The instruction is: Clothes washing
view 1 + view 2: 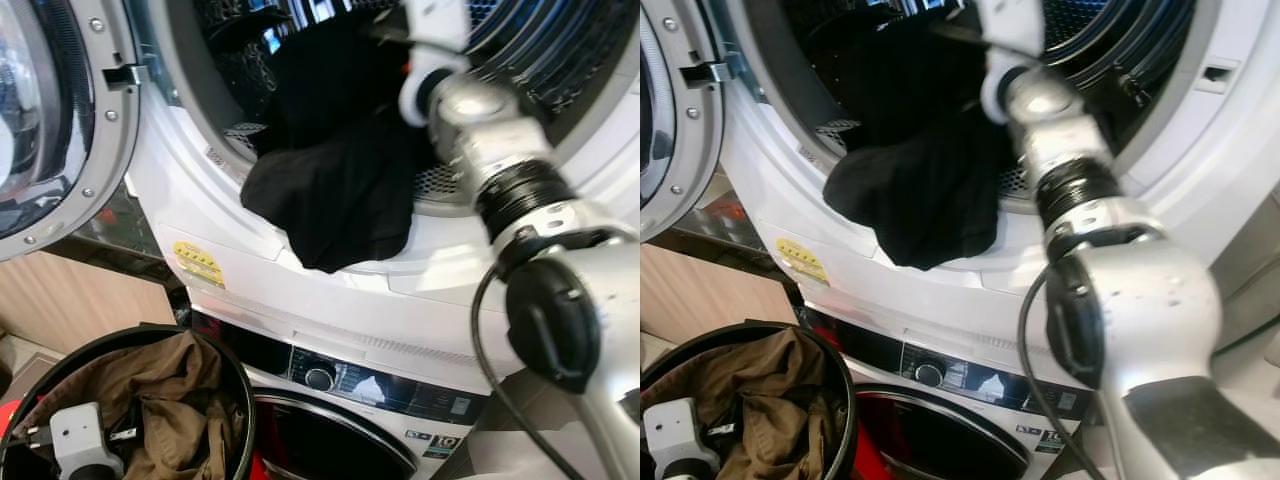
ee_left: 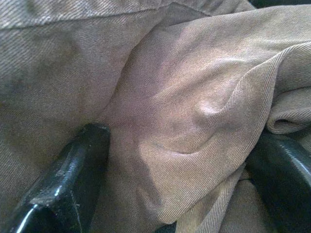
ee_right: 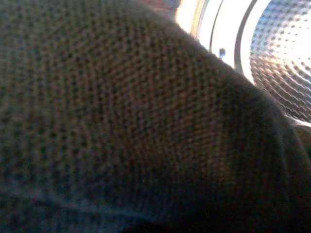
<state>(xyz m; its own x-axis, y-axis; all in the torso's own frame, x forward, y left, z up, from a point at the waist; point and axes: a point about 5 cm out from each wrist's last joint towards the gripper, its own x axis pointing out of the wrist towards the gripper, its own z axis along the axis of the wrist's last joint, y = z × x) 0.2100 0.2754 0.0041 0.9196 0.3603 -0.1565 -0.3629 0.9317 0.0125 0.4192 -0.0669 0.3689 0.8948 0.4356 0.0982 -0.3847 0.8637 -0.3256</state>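
One black garment [image 1: 335,185] drapes the drum rim; left gripper [image 2: 170,189] straddles one brown garment [image 1: 170,400], fingers apart.

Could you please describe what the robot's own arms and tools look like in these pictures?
The right arm is silver metal with white segments, a ribbed black collar, a rounded black joint cover and a thin black cable looping beside it. The left arm ends in a white wrist block. The left tool's fingers are glossy black, slightly scuffed.

A black garment [image 1: 335,190] is draped over the lower rim of the open upper drum [image 1: 520,40], half inside and half hanging over the white front. A crumpled brown garment [image 1: 165,400] is seen in a round black basket [image 1: 235,375] below.
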